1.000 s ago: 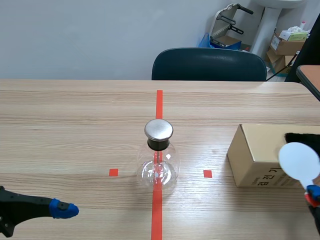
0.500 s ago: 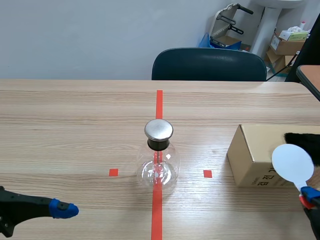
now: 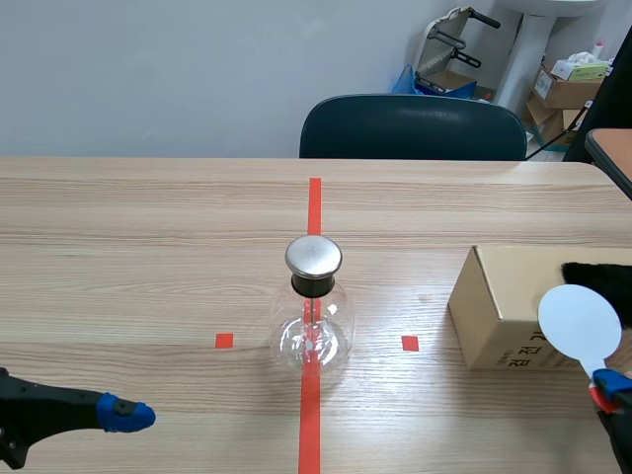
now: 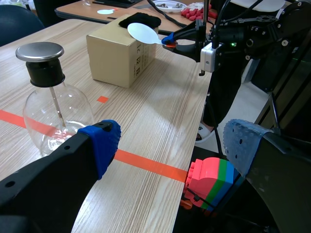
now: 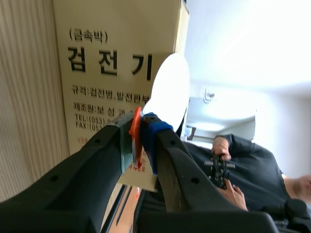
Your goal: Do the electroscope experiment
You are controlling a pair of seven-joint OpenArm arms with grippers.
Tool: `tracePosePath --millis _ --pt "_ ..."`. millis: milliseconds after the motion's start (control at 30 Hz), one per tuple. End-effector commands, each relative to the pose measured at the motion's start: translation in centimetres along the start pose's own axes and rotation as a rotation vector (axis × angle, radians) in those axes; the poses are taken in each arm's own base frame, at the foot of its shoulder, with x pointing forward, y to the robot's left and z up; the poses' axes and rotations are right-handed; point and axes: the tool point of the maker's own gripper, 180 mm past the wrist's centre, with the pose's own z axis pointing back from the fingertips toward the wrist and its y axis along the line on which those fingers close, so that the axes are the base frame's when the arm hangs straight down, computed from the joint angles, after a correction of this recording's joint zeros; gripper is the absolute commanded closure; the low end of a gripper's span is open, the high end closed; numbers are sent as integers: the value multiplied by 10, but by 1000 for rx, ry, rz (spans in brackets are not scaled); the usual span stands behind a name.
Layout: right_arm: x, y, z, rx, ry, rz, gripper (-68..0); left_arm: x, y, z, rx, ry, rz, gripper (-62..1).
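Note:
The electroscope, a round glass flask (image 3: pixel 314 331) with a metal cap (image 3: pixel 314 255), stands on the red tape line at the table's middle. My right gripper (image 3: pixel 612 387) is at the near right, shut on the orange handle (image 5: pixel 137 138) of a white disc paddle (image 3: pixel 580 321). The disc stands upright in front of the cardboard box (image 3: pixel 504 301), well right of the flask. My left gripper (image 3: pixel 123 413) hovers well above the table at the near left, open and empty; in its wrist view the flask (image 4: pixel 53 111) lies ahead beside its fingers (image 4: pixel 104 141).
A black cloth (image 3: pixel 595 275) lies on top of the box. A dark chair (image 3: pixel 413 126) stands behind the table's far edge. A coloured block (image 4: pixel 210 180) sits below the table's near edge. A person's hands (image 5: pixel 221 167) show beyond the box.
The right gripper has carried the paddle a little to the left, then held still. The left arm and the flask have not moved.

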Motion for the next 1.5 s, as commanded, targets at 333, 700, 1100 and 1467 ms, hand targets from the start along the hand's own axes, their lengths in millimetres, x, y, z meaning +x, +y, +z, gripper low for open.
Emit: tracePosePath --millis 333,700,1100,1467 --pt "-35 -9 3 -33 168 51 -17 8 -1 -4 -1 -33 2 -465" --pt "-68 -11 12 -40 362 43 -17 8 -1 -4 -1 -33 2 -465" --pt "-31 -10 3 -32 129 59 -17 8 -1 -4 -1 -33 2 -465" --pt "-17 -9 1 -28 46 63 -17 8 -1 -4 -1 -33 2 -465"
